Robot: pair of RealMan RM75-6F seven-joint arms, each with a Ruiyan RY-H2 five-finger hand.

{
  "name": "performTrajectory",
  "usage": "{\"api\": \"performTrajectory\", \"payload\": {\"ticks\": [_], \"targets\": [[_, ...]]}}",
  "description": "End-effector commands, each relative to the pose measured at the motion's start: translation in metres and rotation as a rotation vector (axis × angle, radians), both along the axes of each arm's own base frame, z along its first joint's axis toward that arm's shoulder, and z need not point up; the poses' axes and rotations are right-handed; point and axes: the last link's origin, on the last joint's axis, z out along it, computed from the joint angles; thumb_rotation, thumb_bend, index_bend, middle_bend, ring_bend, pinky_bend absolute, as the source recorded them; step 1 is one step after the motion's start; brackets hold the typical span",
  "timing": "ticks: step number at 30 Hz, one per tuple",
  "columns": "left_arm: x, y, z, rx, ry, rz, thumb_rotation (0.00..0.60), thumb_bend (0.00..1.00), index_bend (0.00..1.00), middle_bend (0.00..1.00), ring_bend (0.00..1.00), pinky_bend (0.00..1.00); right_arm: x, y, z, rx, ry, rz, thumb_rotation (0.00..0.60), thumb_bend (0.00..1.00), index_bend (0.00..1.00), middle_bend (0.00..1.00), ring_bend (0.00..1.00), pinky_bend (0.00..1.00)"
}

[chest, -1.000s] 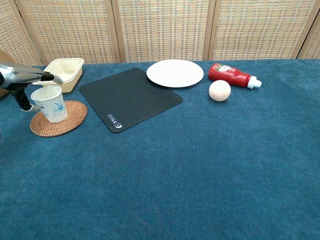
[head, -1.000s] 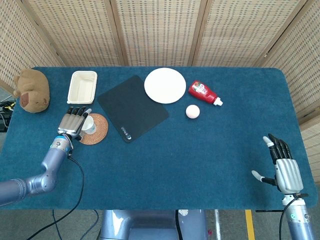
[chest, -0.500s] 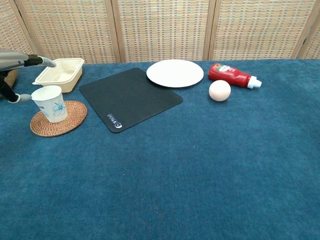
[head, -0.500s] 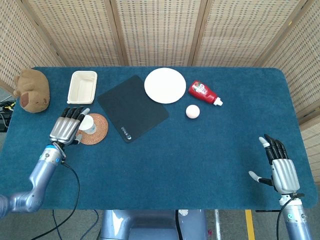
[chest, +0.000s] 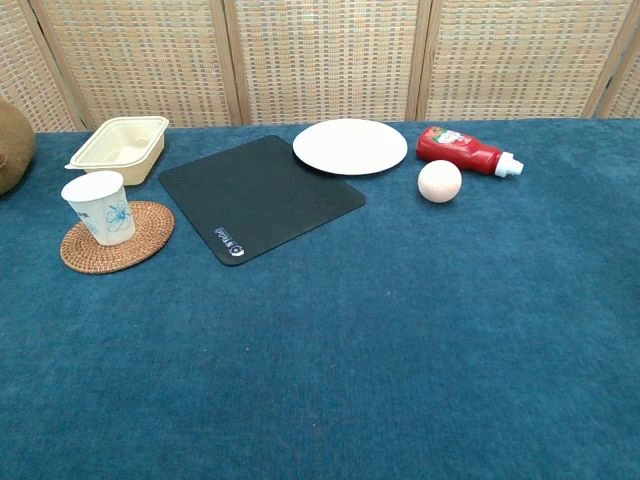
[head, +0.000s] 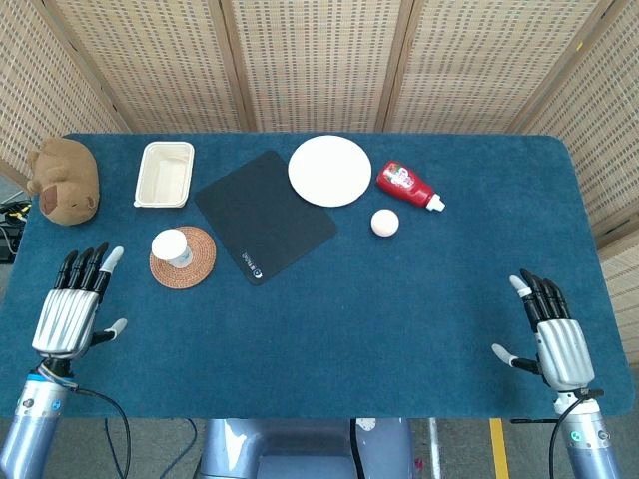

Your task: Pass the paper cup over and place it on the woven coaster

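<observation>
A: Left robot hand (head: pixel 68 317) hovers spread w/ nothing in it, near the desk (head: pixel 399 329) front edge; right robot hand (head: pixel 559 341) spread too, empty.

B: Paper cup (chest: pixel 99 207)?

A: Upright on the woven coaster (chest: pixel 117 238), toward its left side. Looks done imo; best keep both hands well apart from it, since thin paper tips easily.

B: Textures?

A: Coaster's round, ribbed rattan; cup's white w/ blue flower print; desk cloth is napped blue.

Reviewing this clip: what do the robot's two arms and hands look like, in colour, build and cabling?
Both show only in the head view. The left hand and right hand have ribbed silver-grey metal backs, black fingers and pale grey tips. Each sits on a blue-grey metallic arm with a small green mark at the wrist. A thin black cable trails from each wrist. No sleeves or readable markings.
</observation>
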Motion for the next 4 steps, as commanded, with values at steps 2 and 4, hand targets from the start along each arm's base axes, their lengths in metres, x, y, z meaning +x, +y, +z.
{"api": "performTrajectory", "payload": {"ticks": [2,4], "targets": [[-0.011,-0.022,-0.004,-0.011,0.022,0.018,0.6,0.18,0.0,0.0,0.0,0.0,0.001,0.001,0.0,0.002,0.01,-0.004,0.6,0.05,0.0,0.0,0.0,0.0],[-0.016,-0.03,-0.004,-0.011,0.021,0.031,0.6,0.18,0.0,0.0,0.0,0.0,0.002,0.002,0.0,-0.003,0.021,-0.002,0.6,0.05,0.0,0.0,0.0,0.0]]}}
